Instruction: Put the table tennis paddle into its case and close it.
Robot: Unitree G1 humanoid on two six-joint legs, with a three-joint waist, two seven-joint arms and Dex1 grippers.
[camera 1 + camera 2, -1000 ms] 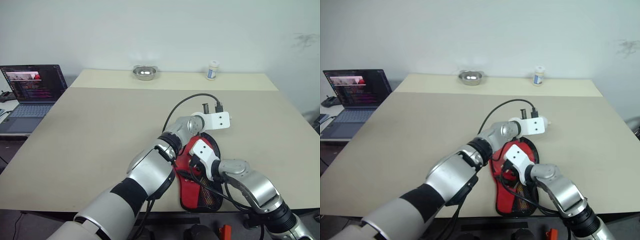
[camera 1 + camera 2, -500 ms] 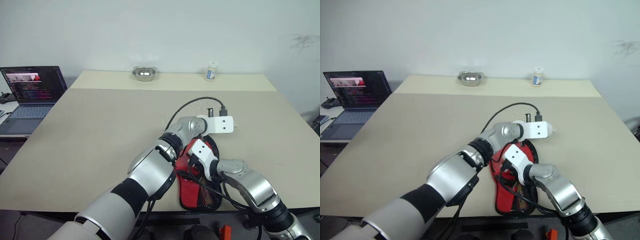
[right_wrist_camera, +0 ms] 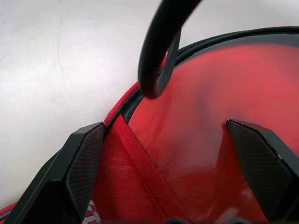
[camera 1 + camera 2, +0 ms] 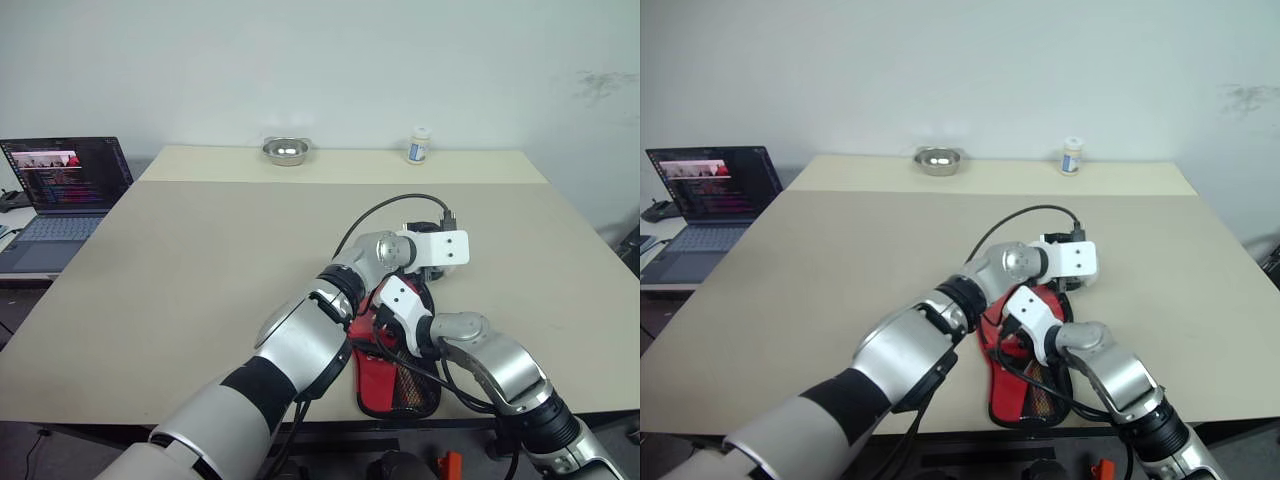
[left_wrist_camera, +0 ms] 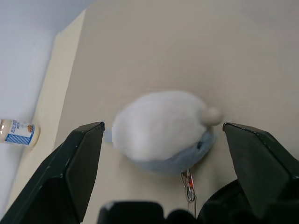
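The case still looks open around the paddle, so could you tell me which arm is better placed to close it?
Probably the right. Its open tool sits directly over the case edge and the paddle face, while the open left tool faces the grey-white plush toy beyond.

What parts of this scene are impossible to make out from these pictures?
- Case: in the eye views both arms cover its round end, so how far the zip is closed stays hidden.
- Paddle: the right wrist view shows red rubber; the handle is out of sight.
- Small bottle: label too small to read.
- Laptop: screen text too small.
- Grey-white plush toy: blurred in the left wrist view.
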